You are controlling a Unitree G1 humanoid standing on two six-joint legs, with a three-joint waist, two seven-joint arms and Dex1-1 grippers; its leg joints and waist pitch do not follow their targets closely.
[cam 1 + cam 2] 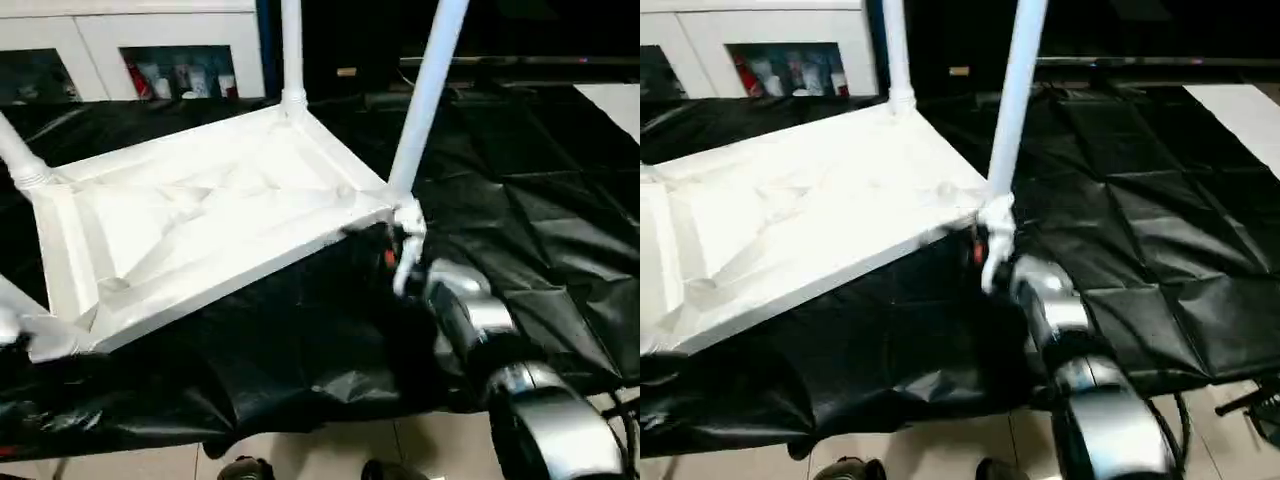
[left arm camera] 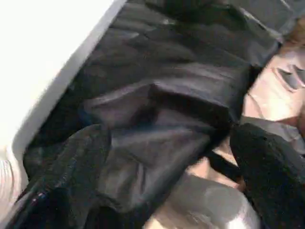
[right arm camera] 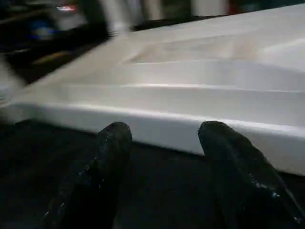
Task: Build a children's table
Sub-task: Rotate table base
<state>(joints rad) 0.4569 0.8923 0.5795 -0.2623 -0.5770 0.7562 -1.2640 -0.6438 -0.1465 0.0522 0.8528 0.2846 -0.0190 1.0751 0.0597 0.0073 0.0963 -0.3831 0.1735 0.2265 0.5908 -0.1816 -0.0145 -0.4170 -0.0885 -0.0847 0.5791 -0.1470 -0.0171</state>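
- The white plastic tabletop (image 1: 200,215) lay upside down on the black-draped bench (image 1: 520,200), its ribbed underside facing up and its near edge resting on the wrinkled, glossy cloth.
- Four round white legs stood in corner sockets: the near-right leg (image 1: 425,95) leaned and ran out of the top of the picture, the far leg (image 1: 291,50) was cut off the same way, and the left leg (image 1: 20,155) and the near-left leg (image 1: 12,300) were cut by the left border.
- The right tool (image 3: 162,136) pointed at the tabletop's smooth side wall, its two rounded black fingers (image 3: 112,143) spread apart and gripping nothing; the fingertips overlapped the wall's lower edge in the wrist view.
- In the head views the silver right forearm (image 1: 470,310) reached towards the near-right corner; the fingertips there were too dark to make out.
- The left tool (image 2: 167,138) hung released, its black fingers (image 2: 267,162) wide apart over crumpled cloth beside the tabletop's pale edge, with nothing between them.
- Behind the bench stood a white cabinet (image 1: 150,40); the coloured items on its shelf were too blurred to identify.
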